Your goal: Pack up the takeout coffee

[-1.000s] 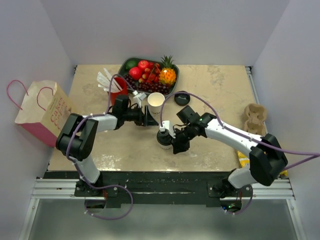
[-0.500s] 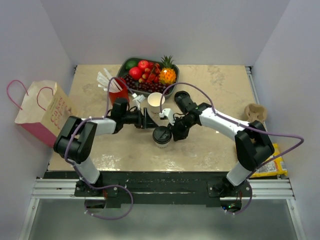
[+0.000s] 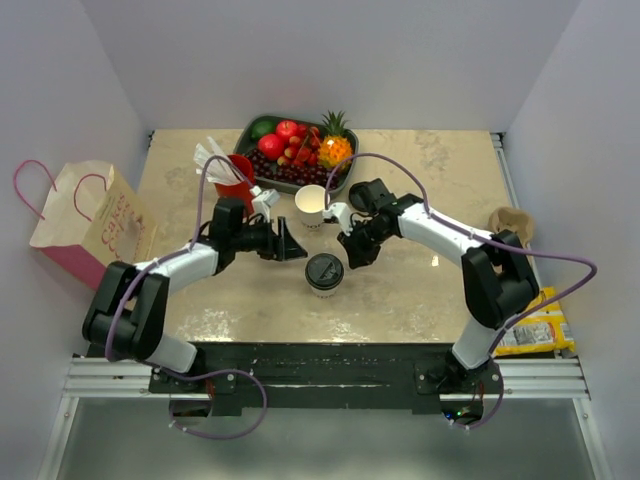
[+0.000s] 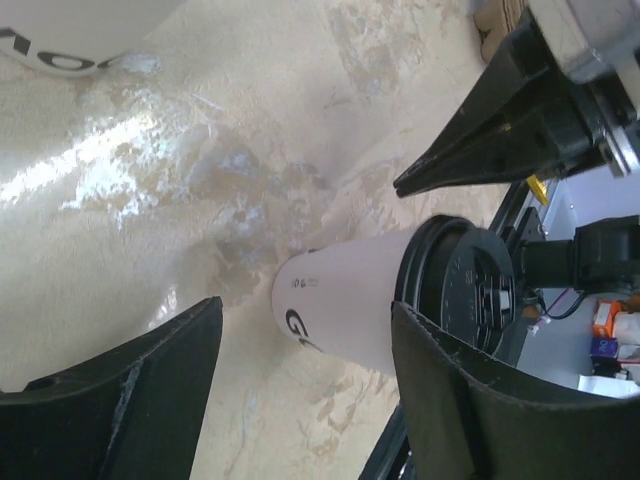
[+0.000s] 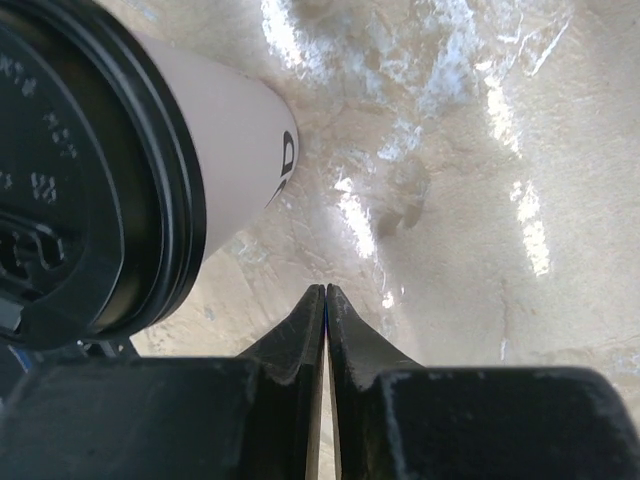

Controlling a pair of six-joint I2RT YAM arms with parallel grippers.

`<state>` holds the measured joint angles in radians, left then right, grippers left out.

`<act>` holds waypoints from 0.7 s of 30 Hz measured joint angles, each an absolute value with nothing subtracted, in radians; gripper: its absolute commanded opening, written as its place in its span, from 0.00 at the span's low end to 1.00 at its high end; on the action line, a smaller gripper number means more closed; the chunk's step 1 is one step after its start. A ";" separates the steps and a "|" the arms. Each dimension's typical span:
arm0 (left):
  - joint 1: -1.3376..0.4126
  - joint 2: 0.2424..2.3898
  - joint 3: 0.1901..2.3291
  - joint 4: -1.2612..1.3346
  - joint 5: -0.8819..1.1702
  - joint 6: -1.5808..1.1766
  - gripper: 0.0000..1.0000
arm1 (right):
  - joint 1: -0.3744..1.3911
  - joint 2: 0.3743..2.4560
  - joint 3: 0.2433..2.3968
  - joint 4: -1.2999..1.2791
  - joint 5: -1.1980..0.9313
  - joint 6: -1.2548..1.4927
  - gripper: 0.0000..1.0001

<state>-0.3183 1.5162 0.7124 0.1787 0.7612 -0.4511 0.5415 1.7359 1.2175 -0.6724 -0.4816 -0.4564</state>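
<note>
The takeout coffee (image 3: pixel 324 272), a white paper cup with a black lid, stands upright near the table's middle. My left gripper (image 3: pixel 297 248) is open just to its back left, not touching it. In the left wrist view the cup (image 4: pixel 345 310) lies beyond the open gripper (image 4: pixel 300 400), with the lid (image 4: pixel 470 290) by the right finger (image 4: pixel 460 400). My right gripper (image 3: pixel 351 257) is shut and empty just behind and right of the cup. Its closed tips (image 5: pixel 325 292) point at bare table beside the lid (image 5: pixel 80 170).
A lidless white cup (image 3: pixel 312 205) stands behind the coffee. The red cup with straws (image 3: pixel 237 176) and a fruit tray (image 3: pixel 262 126) are at the back. A paper bag (image 3: pixel 92 218) stands off the left edge. A cup carrier (image 3: pixel 510 228) and a snack packet (image 3: pixel 535 330) lie at the right.
My right gripper has pulled back from the coffee's side toward the rear and closed. The left arm has shifted slightly left, jaws unchanged. The coffee has stayed put.
</note>
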 measured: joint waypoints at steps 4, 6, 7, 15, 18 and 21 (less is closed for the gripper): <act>-0.316 1.416 0.648 0.168 0.725 -0.442 0.76 | 0.536 1.692 1.188 -0.698 -0.489 -0.457 0.06; -0.315 1.414 0.649 0.171 0.701 -0.432 0.76 | 0.536 1.645 1.160 -0.719 -0.500 -0.465 0.06; -0.315 1.423 0.654 0.172 0.692 -0.426 0.75 | 0.537 1.624 1.151 -0.731 -0.509 -0.470 0.06; -0.315 1.647 0.770 0.239 0.655 -0.426 0.74 | 0.753 1.539 1.151 -0.776 -0.523 -0.536 0.04; -0.317 1.689 0.774 0.274 0.667 -0.427 0.73 | 0.781 1.584 1.182 -0.777 -0.522 -0.534 0.03; -0.324 1.692 0.774 0.294 0.691 -0.427 0.73 | 0.767 1.630 1.198 -0.762 -0.509 -0.527 0.02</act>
